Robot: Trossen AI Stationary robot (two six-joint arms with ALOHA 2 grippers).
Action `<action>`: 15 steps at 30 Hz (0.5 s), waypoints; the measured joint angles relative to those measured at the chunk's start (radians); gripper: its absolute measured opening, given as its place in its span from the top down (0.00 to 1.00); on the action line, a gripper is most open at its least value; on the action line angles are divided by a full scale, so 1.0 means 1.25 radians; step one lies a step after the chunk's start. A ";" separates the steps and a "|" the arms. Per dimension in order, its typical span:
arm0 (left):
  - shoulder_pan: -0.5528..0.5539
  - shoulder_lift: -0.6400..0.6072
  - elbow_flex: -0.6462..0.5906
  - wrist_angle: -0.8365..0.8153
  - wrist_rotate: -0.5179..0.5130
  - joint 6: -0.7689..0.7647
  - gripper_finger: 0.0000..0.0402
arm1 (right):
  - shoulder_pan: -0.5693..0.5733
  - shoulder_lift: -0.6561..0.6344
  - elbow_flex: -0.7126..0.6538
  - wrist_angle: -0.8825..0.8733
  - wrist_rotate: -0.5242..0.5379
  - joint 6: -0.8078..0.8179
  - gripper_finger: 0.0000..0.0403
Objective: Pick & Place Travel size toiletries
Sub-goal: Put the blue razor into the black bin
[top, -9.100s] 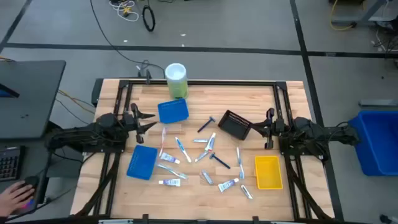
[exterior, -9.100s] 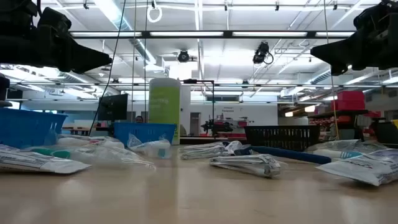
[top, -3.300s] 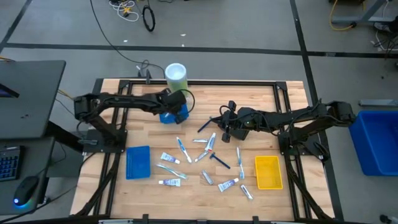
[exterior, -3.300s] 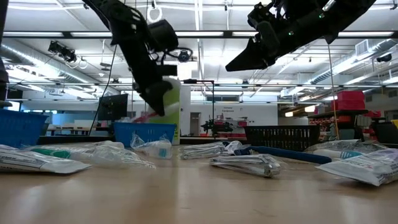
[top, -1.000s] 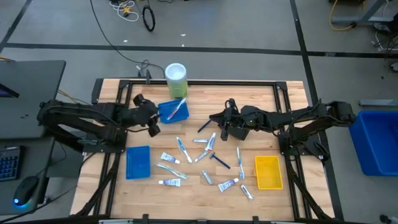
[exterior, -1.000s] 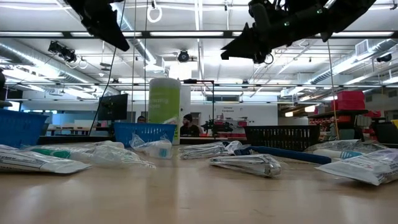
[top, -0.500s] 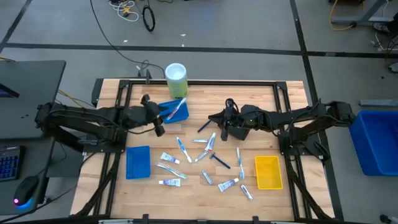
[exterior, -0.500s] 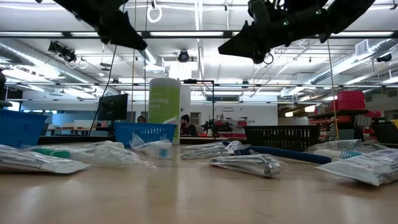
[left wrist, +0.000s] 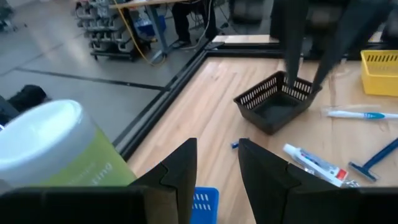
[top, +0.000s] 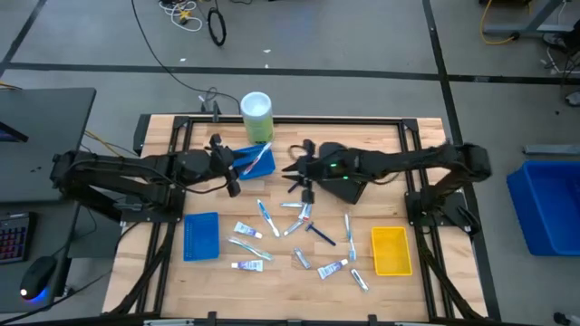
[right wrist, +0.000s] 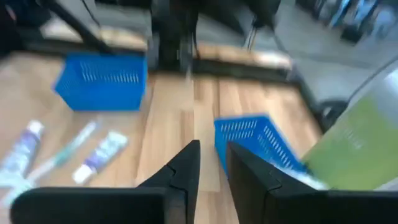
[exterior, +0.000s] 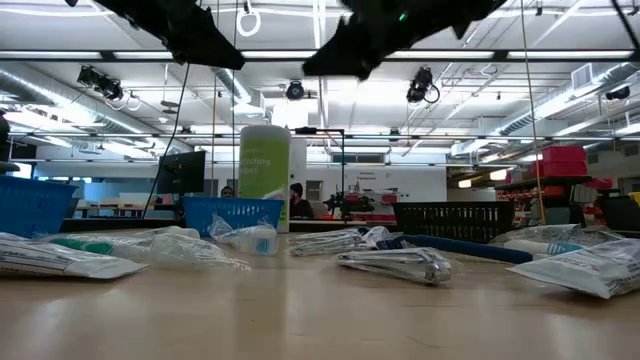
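The toiletries lie scattered mid-table: white tubes [top: 246,231], toothbrushes [top: 263,215] and a dark blue razor [top: 317,233]. One toothbrush [top: 260,161] lies in the far blue tray [top: 246,163]. My left gripper [top: 233,177] hovers open and empty beside that tray's left side. My right gripper [top: 292,171], also open and empty, reaches in from the right and hangs high above the table just right of the tray. In the low view both grippers [exterior: 225,55] [exterior: 325,65] sit well above the items.
A tall green-and-white cylinder [top: 256,113] stands at the far edge behind the blue tray. The black tray [top: 349,187] lies under my right arm. A second blue tray [top: 201,235] sits near left and the yellow tray [top: 391,250] near right.
My right gripper has swung toward the table's left, from above the black tray to a spot close to the far blue tray, staying high. My left gripper has shifted a little to the right toward the same tray. A toothbrush has moved into that tray.
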 joint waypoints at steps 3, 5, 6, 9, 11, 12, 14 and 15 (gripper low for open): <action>0.007 0.000 0.000 0.017 0.000 0.019 0.68 | -0.012 0.076 0.025 -0.063 0.036 0.007 0.75; 0.014 0.000 0.000 0.021 -0.001 0.026 0.68 | -0.022 0.115 0.039 -0.122 0.055 0.014 0.74; 0.018 0.000 0.000 0.025 -0.001 0.029 0.68 | -0.027 0.130 0.046 -0.157 0.054 0.014 0.73; 0.028 0.000 0.000 0.035 -0.003 0.041 0.68 | -0.041 0.155 0.060 -0.243 0.036 0.008 0.70; 0.037 0.000 0.000 0.043 -0.003 0.050 0.68 | -0.053 0.160 0.065 -0.259 0.005 -0.002 0.67; 0.040 0.000 0.000 0.053 -0.003 0.050 0.68 | -0.060 0.161 0.065 -0.277 -0.013 -0.005 0.66; 0.044 0.000 0.000 0.066 -0.003 0.052 0.68 | -0.075 0.175 0.065 -0.282 -0.048 -0.008 0.63; 0.046 0.000 0.000 0.068 -0.003 0.053 0.68 | -0.084 0.179 0.065 -0.297 -0.057 -0.009 0.62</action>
